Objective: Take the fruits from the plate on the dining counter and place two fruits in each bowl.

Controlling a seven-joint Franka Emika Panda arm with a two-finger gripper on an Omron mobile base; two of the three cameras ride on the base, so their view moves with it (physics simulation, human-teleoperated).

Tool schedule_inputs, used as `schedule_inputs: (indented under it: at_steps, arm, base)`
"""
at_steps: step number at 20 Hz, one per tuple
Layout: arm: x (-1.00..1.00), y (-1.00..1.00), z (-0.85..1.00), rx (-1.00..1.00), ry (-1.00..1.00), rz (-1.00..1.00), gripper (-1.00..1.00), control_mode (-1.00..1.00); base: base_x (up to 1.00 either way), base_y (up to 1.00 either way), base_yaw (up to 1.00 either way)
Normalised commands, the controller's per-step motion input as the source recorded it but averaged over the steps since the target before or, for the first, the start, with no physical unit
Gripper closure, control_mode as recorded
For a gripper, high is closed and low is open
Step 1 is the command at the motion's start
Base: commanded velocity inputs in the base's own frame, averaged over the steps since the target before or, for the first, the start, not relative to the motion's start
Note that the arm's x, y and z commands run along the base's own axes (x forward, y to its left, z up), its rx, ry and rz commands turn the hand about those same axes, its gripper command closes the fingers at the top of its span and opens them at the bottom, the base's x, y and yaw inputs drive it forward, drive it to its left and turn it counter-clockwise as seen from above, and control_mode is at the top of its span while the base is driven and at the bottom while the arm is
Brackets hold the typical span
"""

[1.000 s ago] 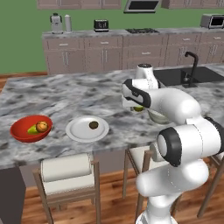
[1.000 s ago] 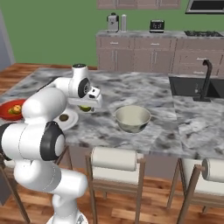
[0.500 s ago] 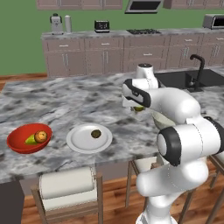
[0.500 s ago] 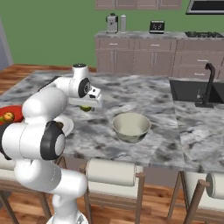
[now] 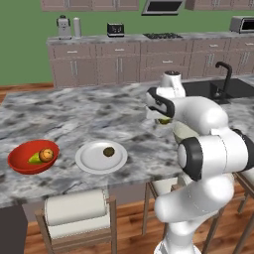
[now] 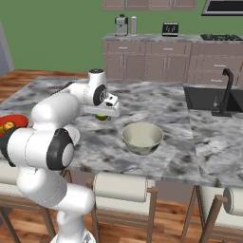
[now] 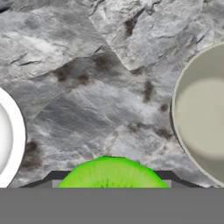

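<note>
At the far left of the dining counter (image 5: 74, 114) sits the red bowl (image 5: 22, 159), holding the round orange (image 5: 46, 155) and the yellow-green pear-shaped fruit (image 5: 34, 158), the two touching. Just beside it to the right lies the white plate (image 5: 92, 161), with the brown kiwi (image 5: 108, 151) resting on it, right of centre. The red bowl's edge and its fruit also appear at the left border of the right base view.

Further right is my gripper (image 6: 101, 116), held above the marbled top between the plate and the beige-grey bowl (image 6: 143, 138). My jaws are clamped on the green cut kiwi — it is gripped, clear of the counter. From the left base view the cut kiwi sits under my hand, with the beige bowl mostly hidden behind my arm.

In the hand view the cut kiwi bulges up at the bottom centre, the plate's rim (image 7: 16, 140) curves in at the left edge, and the beige-grey bowl (image 7: 199, 118) — nothing inside that I can see — stands at the right. Bare stone lies between the two.
</note>
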Motion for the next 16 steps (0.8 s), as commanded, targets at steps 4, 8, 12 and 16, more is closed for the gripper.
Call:
schedule_inputs:
  at_steps: [4, 8, 12, 16]
  arm:
    - [-0.08, -0.99, 0.00, 0.01, 0.00, -0.01, 1.00, -1.00]
    - [-0.01, -0.76, 0.00, 0.00, 0.00, -0.07, 1.00, -1.00]
    - [-0.05, -0.72, -0.03, 0.00, 0.00, -0.06, 1.00, -1.00]
    - [0.02, -0.35, -0.10, 0.00, 0.00, 0.00, 1.00, -1.00]
  base:
    - [0.00, 0.00, 0.00]
    - [0.00, 0.00, 0.00]
    - [0.00, 0.00, 0.00]
    - [0.00, 0.00, 0.00]
